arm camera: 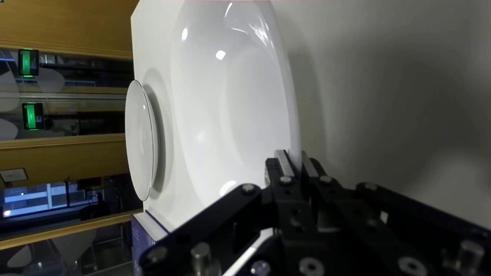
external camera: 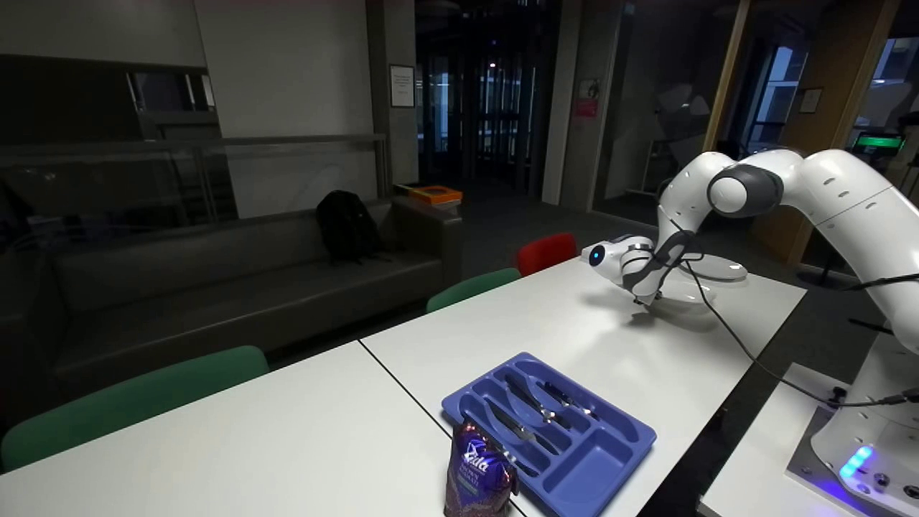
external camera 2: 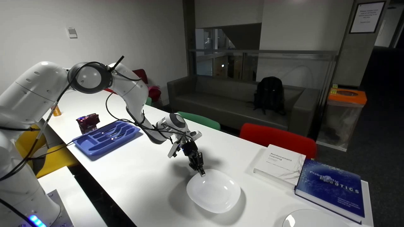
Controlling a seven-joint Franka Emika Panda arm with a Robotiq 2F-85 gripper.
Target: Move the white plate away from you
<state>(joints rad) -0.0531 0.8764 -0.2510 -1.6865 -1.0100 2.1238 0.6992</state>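
This looks like a shared lounge area in an office or university building: in both exterior views a dark grey, box-shaped sofa stands behind a white worktop edged by curved green chairs and a red chair, and a printed notice in a black frame hangs on a grey pillar. Glass partitions with wooden uprights, small green-lit screens and a clear-sided, orange-topped bin fit that, while a white jointed robot arm, a white book titled "Reinforcement Learning" and a blue book with "Robotics" in its title suggest a robotics lab.
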